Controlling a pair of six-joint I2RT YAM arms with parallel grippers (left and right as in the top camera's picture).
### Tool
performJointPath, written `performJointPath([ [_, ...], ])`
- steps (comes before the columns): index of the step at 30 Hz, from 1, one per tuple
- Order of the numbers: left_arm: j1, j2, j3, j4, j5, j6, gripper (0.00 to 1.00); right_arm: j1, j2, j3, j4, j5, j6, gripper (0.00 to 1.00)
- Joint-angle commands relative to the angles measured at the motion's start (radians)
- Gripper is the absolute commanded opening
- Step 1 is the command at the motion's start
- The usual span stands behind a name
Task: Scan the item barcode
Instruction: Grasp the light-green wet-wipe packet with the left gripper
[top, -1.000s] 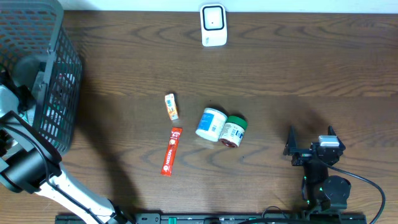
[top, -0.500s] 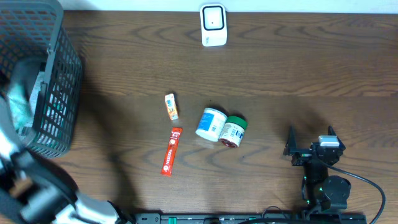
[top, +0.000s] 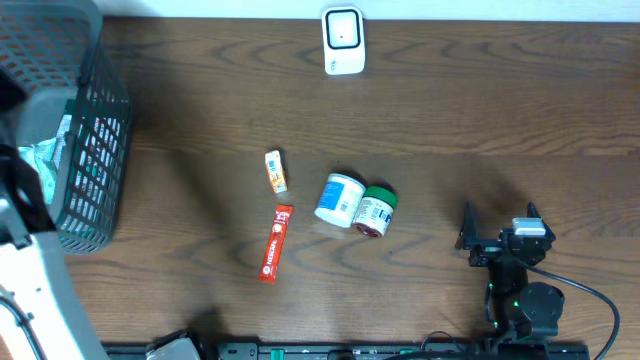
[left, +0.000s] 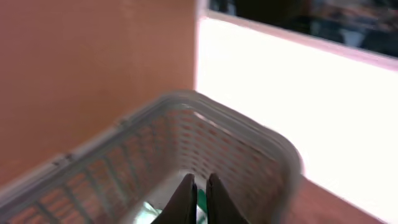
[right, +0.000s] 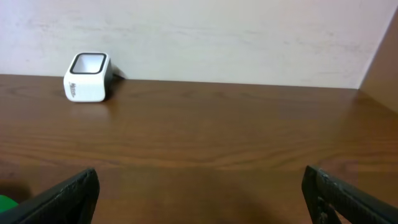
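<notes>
The white barcode scanner (top: 342, 40) stands at the table's far edge and also shows in the right wrist view (right: 87, 78). My left gripper (left: 201, 180) is high above the dark mesh basket (top: 100, 120) at the far left, its jaws pressed together with a sliver of a white and green packet (left: 198, 208) beyond them. From overhead the packet (top: 45, 160) shows through the basket wall. My right gripper (top: 500, 212) rests low at the front right, open and empty, with its fingertips (right: 62, 199) wide apart.
Mid-table lie a small orange packet (top: 275, 171), a red sachet (top: 273, 243), a white and blue tub (top: 339, 199) and a green-lidded jar (top: 376, 211). The basket rim (left: 249, 124) curves below the left gripper. A wall runs behind the scanner.
The left arm has swung at the basket, its white link now along the left edge, and its jaws have closed the last bit. The right arm and the table items have not moved.
</notes>
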Motion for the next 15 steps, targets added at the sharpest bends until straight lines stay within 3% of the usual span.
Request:
performJointPath([
  [1, -0.086, -0.006, 0.003, -0.07, -0.003, -0.014, 0.08, 0.013, 0.0, -0.002, -0.004, 0.002, -0.004, 0.99],
  [3, -0.137, -0.002, 0.001, -0.113, -0.013, -0.014, 0.07, 0.013, 0.0, -0.002, -0.004, 0.002, -0.004, 0.99],
  [7, -0.203, 0.031, 0.001, -0.129, -0.207, -0.013, 0.08, 0.013, 0.0, -0.002, -0.004, 0.002, -0.004, 0.99],
  [9, -0.203, 0.055, 0.001, -0.128, -0.285, -0.009, 0.13, 0.013, 0.0, -0.002, -0.004, 0.002, -0.004, 0.99],
  [10, -0.195, 0.069, 0.001, -0.128, -0.302, -0.009, 0.17, 0.013, 0.001, -0.002, -0.004, 0.002, -0.004, 0.99],
  [11, -0.179, 0.089, 0.001, -0.128, -0.303, -0.01, 0.34, 0.013, 0.0, -0.002, -0.004, 0.002, -0.004, 0.99],
  [13, -0.15, 0.13, 0.001, -0.128, -0.302, -0.01, 0.53, 0.013, 0.0, -0.002, -0.004, 0.002, -0.004, 0.99],
  [15, -0.117, 0.177, 0.001, -0.124, -0.302, -0.01, 0.63, 0.013, 0.001, -0.002, -0.004, 0.002, -0.004, 0.99],
])
